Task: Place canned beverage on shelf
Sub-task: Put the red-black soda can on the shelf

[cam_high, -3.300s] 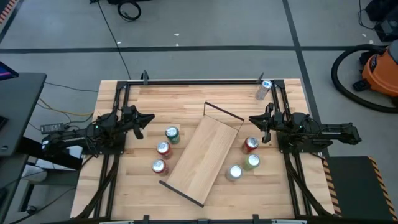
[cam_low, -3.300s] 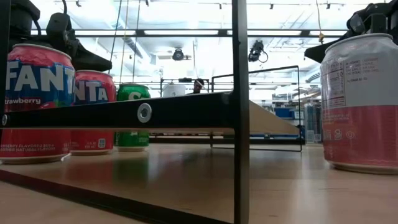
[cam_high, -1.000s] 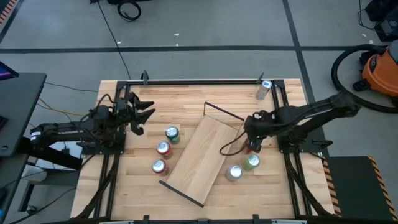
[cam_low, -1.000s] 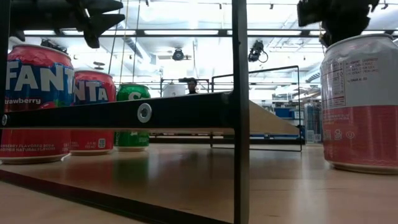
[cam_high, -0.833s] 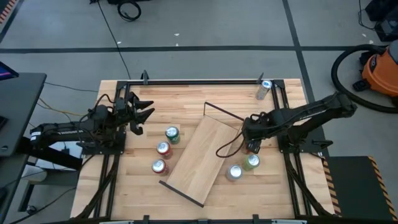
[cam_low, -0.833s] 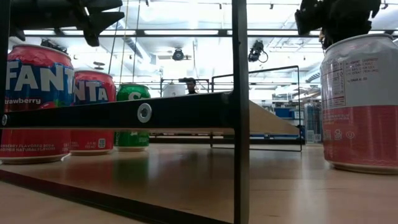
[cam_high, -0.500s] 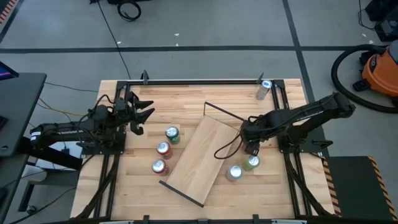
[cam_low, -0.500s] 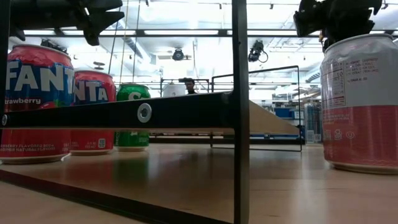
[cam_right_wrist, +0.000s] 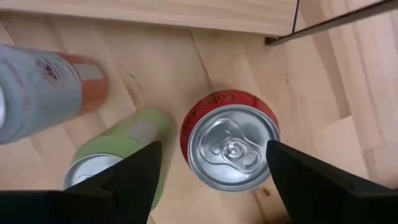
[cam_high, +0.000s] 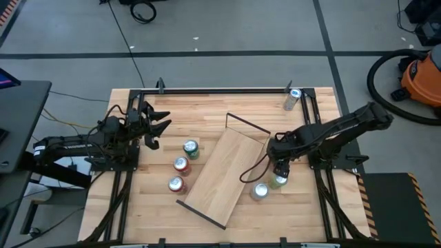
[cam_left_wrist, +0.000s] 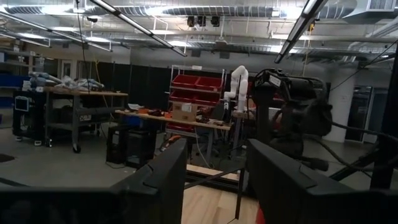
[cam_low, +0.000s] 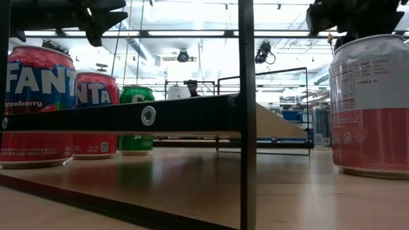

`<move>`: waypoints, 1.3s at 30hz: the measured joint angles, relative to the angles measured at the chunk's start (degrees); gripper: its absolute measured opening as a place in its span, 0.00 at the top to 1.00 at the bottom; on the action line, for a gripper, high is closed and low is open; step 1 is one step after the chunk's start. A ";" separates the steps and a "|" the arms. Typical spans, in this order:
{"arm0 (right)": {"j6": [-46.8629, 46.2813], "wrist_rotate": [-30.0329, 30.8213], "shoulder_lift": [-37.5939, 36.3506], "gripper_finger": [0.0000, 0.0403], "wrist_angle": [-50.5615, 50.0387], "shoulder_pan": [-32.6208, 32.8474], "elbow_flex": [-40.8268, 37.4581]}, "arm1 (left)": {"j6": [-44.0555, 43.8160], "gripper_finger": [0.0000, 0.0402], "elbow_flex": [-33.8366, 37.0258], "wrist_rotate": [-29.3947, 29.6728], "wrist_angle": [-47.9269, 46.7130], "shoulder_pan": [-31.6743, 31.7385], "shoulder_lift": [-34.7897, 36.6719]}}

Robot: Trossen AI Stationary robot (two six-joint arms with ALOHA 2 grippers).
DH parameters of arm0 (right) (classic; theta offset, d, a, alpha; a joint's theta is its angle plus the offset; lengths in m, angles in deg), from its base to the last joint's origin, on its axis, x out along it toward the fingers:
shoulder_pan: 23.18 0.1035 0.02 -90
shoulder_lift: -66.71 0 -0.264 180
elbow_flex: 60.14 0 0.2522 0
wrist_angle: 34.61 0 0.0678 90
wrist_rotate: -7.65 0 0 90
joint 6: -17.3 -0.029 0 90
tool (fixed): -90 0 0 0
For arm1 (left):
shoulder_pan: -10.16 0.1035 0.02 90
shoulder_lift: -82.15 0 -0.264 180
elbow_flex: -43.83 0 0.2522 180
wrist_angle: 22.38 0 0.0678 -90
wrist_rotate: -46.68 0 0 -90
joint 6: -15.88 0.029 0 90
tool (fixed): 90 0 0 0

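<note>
Over the red can [cam_right_wrist: 231,144], upright beside the shelf [cam_high: 226,172], the right tool [cam_high: 279,167] hangs with fingers spread.
From above, that can is hidden under the tool, which has slid nearer the green can [cam_high: 279,181] in the last half second. The shelf's long axis runs diagonally across the surface [cam_high: 207,110]. The left tool [cam_high: 155,122] waits, released.
</note>
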 joint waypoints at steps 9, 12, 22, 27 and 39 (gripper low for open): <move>5.18 4.00 3.85 0.26 -0.86 2.67 0.15 | 0.02 0.56 0.00 0.02 0.02 0.24 0.00; 5.73 5.30 4.51 0.26 -1.22 2.91 0.20 | 0.02 0.56 0.00 0.02 0.02 0.24 0.00; 6.58 7.27 4.33 0.26 -3.97 4.31 3.85 | 1.12 0.56 0.00 0.02 0.04 0.26 0.00; 6.75 9.98 4.58 0.26 -4.62 4.40 3.21 | 1.14 0.56 0.00 0.02 0.04 0.26 0.00; 6.82 8.46 4.60 0.15 -3.84 4.23 2.99 | 1.06 0.56 0.00 0.02 0.04 0.26 0.02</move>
